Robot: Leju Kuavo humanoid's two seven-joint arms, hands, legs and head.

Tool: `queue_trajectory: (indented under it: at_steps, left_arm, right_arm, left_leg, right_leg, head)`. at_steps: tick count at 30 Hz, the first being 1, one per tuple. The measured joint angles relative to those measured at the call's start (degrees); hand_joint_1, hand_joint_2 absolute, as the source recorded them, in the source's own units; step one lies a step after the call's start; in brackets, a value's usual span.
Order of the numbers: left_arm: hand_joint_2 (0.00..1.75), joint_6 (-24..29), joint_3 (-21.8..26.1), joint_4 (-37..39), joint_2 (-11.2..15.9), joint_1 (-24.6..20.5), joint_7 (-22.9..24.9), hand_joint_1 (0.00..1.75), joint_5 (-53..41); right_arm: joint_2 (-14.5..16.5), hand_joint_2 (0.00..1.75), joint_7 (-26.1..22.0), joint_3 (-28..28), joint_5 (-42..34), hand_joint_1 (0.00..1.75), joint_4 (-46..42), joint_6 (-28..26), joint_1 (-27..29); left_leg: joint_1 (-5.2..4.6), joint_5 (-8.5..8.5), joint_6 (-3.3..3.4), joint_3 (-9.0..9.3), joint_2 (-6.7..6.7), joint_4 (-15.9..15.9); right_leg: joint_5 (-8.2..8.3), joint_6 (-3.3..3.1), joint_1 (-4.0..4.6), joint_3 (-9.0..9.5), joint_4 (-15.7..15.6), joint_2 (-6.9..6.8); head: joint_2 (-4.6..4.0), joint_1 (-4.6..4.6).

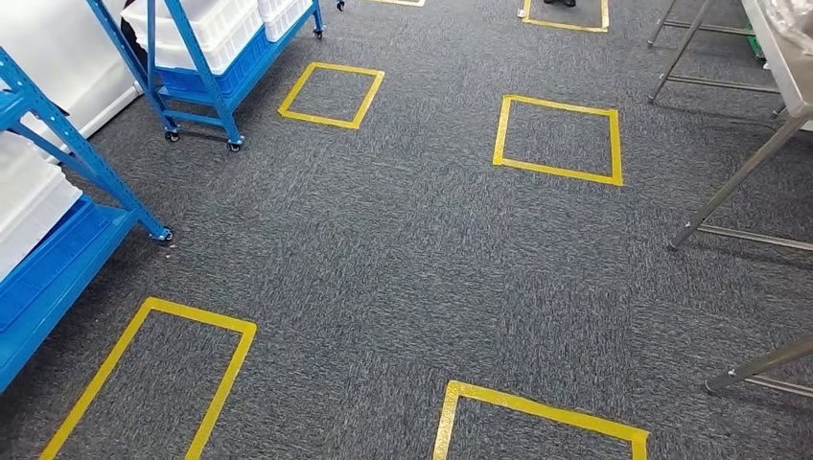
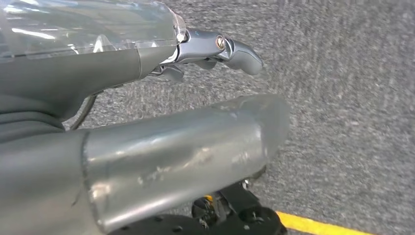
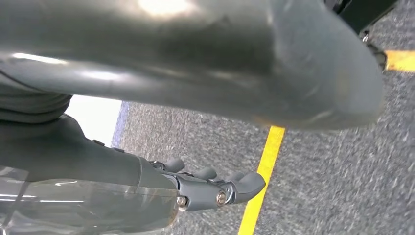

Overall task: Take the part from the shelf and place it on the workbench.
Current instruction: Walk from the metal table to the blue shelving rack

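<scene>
Grey carpet [image 1: 403, 249] marked with yellow tape squares [image 1: 559, 140] spreads between blue shelves [image 1: 67, 240] cut off at the edge and a steel counter [image 1: 781, 57], the part indiscernible among white bins [image 1: 206, 29], while left hand [image 2: 147, 112] and right hand [image 3: 186, 147] hang empty, fingers loosely apart.

Left hand [image 2: 186, 98] and right hand [image 3: 195, 122] — thick scuffed grey thumbs, darker screw-pinned fingers, clear plastic over ribbed grey covers.

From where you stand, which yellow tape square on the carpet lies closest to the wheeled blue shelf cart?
The small yellow tape square at upper left, just right of the blue shelf cart; the others lie farther off.
</scene>
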Motion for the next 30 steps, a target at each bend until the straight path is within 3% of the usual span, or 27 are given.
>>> queue_trajectory:
  at_steps: [2, 4, 5, 6, 7, 8, 10, 12, 13, 15, 17, 19, 21, 22, 23, 26, 28, 30]
  left_arm:
    - [0.0, 0.02, -0.09, -0.2, -0.25, -0.02, 0.0, 0.0, -0.01]
    - [0.0, 0.01, -0.17, -0.39, -0.48, -0.2, 0.01, 0.0, -0.03]
    - [0.0, -0.02, -0.19, -0.52, -0.59, -0.25, 0.01, 0.0, -0.1]
    - [0.0, -0.07, -0.2, -0.69, -0.76, -0.23, 0.01, 0.0, -0.23]
    - [0.0, -0.14, -0.2, -0.92, -0.97, -0.15, 0.01, 0.0, -0.39]
    - [0.0, -0.22, -0.21, -1.2, -1.24, -0.07, 0.03, 0.0, -0.57]
    - [0.0, -0.49, -0.22, -1.9, -1.88, 0.04, 0.16, 0.0, -0.83]
    - [0.0, -0.79, -0.24, -2.88, -2.56, 0.1, 0.33, 0.0, -1.02]
    - [0.0, -0.9, -0.24, -3.33, -2.86, 0.18, 0.38, 0.0, -1.09]
    - [0.0, -1.06, -0.25, -4.03, -3.33, 0.57, 0.41, 0.0, -1.16]
    - [0.0, -1.2, -0.25, -4.64, -3.79, 0.88, 0.46, 0.0, -1.29]
    - [0.0, -1.59, -0.26, -5.5, -4.29, 0.85, 0.51, 0.0, -1.63]
    - [0.0, -2.27, -0.27, -6.58, -4.78, 0.88, 0.62, 0.0, -1.99]
    - [0.0, -2.63, -0.27, -7.16, -5.06, 1.02, 0.72, 0.0, -2.11]
    - [0.0, -2.97, -0.26, -7.79, -5.36, 1.19, 0.85, 0.0, -2.28]
    - [0.0, -3.75, -0.25, -9.5, -6.15, 1.36, 1.05, 0.0, -2.85]
    - [0.0, -4.12, -0.25, -10.41, -6.62, 1.38, 1.09, 0.0, -3.05]
    - [0.0, -4.33, -0.21, -11.23, -7.01, 1.68, 1.15, 0.0, -3.11]
  right_arm:
    - [0.06, 0.0, 0.03, -0.01, 0.0, 0.0, 0.0, 0.01, -0.03]
    - [0.1, 0.0, 0.07, -0.05, 0.0, 0.0, 0.01, 0.05, 0.21]
    - [0.11, 0.0, 0.14, -0.09, 0.0, 0.0, 0.02, 0.09, 0.3]
    - [0.11, 0.0, 0.22, -0.14, 0.01, 0.0, 0.02, 0.13, 0.38]
    - [0.11, 0.0, 0.35, -0.22, 0.02, 0.0, 0.02, 0.15, 0.42]
    - [0.11, 0.0, 0.46, -0.32, 0.06, 0.0, 0.02, 0.16, 0.45]
    - [0.09, 0.0, 0.66, -0.54, 0.19, 0.0, 0.02, 0.21, 0.6]
    - [0.08, 0.0, 0.88, -0.74, 0.32, 0.0, 0.02, 0.3, 0.7]
    - [0.08, 0.0, 1.0, -0.8, 0.37, 0.0, 0.02, 0.33, 0.67]
    - [0.12, 0.0, 1.14, -0.85, 0.48, 0.0, 0.02, 0.38, 0.48]
    - [0.19, 0.0, 1.32, -0.86, 0.59, 0.0, 0.02, 0.48, 0.51]
    - [0.21, 0.0, 1.63, -0.92, 0.76, 0.0, 0.02, 0.6, 0.75]
    - [0.17, 0.0, 1.91, -0.98, 1.04, 0.0, 0.01, 0.67, 0.86]
    - [0.15, 0.0, 1.98, -1.0, 1.19, 0.0, 0.0, 0.7, 0.84]
    - [0.13, 0.0, 2.02, -1.01, 1.3, 0.0, 0.0, 0.73, 0.79]
    - [0.14, 0.0, 2.03, -1.04, 1.58, 0.0, 0.0, 0.85, 0.69]
    - [0.14, 0.0, 2.03, -1.13, 1.84, 0.0, 0.0, 0.9, 0.56]
    - [0.14, 0.0, 2.03, -1.22, 2.11, 0.0, 0.0, 0.97, 0.15]
  left_leg:
    - [0.33, 0.53, 0.82, 0.48, -1.16, -0.87]
    - [0.42, 0.81, 1.31, 0.5, -2.34, -1.11]
    - [0.39, 0.86, 1.4, 0.44, -3.03, -1.1]
    - [0.36, 0.87, 1.42, 0.45, -3.78, -1.08]
    - [0.35, 0.85, 1.39, 0.51, -4.59, -1.04]
    - [0.38, 0.8, 1.3, 0.59, -5.42, -0.93]
    - [0.4, 0.53, 0.86, 0.49, -6.97, -0.41]
    - [0.35, 0.29, 0.16, -0.09, -8.38, 0.27]
    - [0.38, 0.3, -0.23, -0.39, -9.02, 0.43]
    - [0.65, 0.34, -0.95, -0.79, -9.69, 0.53]
    - [0.68, -1.22, -1.44, -1.99, -7.17, 3.05]
    - [0.66, -4.71, -1.72, -5.1, -3.75, 9.63]
    - [0.8, -6.96, -1.95, -8.12, -2.7, 15.83]
    - [0.82, -6.56, -1.98, -8.35, -2.51, 16.38]
    - [0.82, -5.2, -1.94, -7.46, -2.26, 14.76]
    - [0.41, -0.55, -1.22, -1.57, 0.38, 3.58]
    - [-0.09, -0.15, -0.7, -0.17, 1.19, 0.56]
    - [-0.14, 0.09, -0.12, -0.01, 0.03, 0.08]
  right_leg:
    - [-2.03, 0.42, -0.2, -0.89, 2.65, 2.48]
    - [-5.75, 0.54, -0.38, -4.22, 9.55, 5.61]
    - [-7.06, 0.6, -0.42, -6.06, 13.04, 6.2]
    - [-7.33, 0.67, -0.45, -7.28, 15.13, 6.43]
    - [-6.38, 0.73, -0.49, -7.58, 15.19, 6.56]
    - [-4.46, 0.76, -0.58, -6.91, 13.2, 6.82]
    - [-0.23, 0.78, -0.93, -4.1, 6.05, 9.13]
    - [1.32, 0.6, -1.13, -2.46, 1.63, 11.24]
    - [1.14, 0.38, -1.01, -2.35, 1.17, 11.36]
    - [1.3, -0.33, -0.91, -2.22, 0.91, 10.0]
    - [1.47, -1.19, -0.88, -1.92, 0.47, 8.5]
    - [1.4, -1.76, -0.65, -1.77, 0.3, 6.83]
    - [1.25, -1.99, -0.39, -1.73, 0.31, 5.09]
    - [1.15, -2.01, -0.31, -1.68, 0.32, 4.3]
    - [1.05, -1.97, -0.27, -1.56, 0.33, 3.58]
    - [0.57, -1.42, -0.11, -0.96, 0.35, 1.65]
    - [0.31, -0.81, -0.02, -0.63, 0.32, 0.64]
    - [0.18, -0.22, -0.08, -0.23, 0.14, -0.21]
  head:
    - [0.0, 0.21]
    - [0.0, 0.47]
    - [0.0, 0.54]
    - [0.0, 0.55]
    - [0.0, 0.55]
    - [0.0, 0.56]
    - [0.0, 0.61]
    - [0.0, 0.62]
    - [0.0, 0.62]
    - [0.0, 0.61]
    - [0.0, 0.24]
    - [0.0, -0.17]
    - [0.0, -0.23]
    - [0.0, -0.25]
    - [0.0, -0.26]
    - [0.0, -0.22]
    - [0.0, -0.15]
    - [0.0, -0.16]
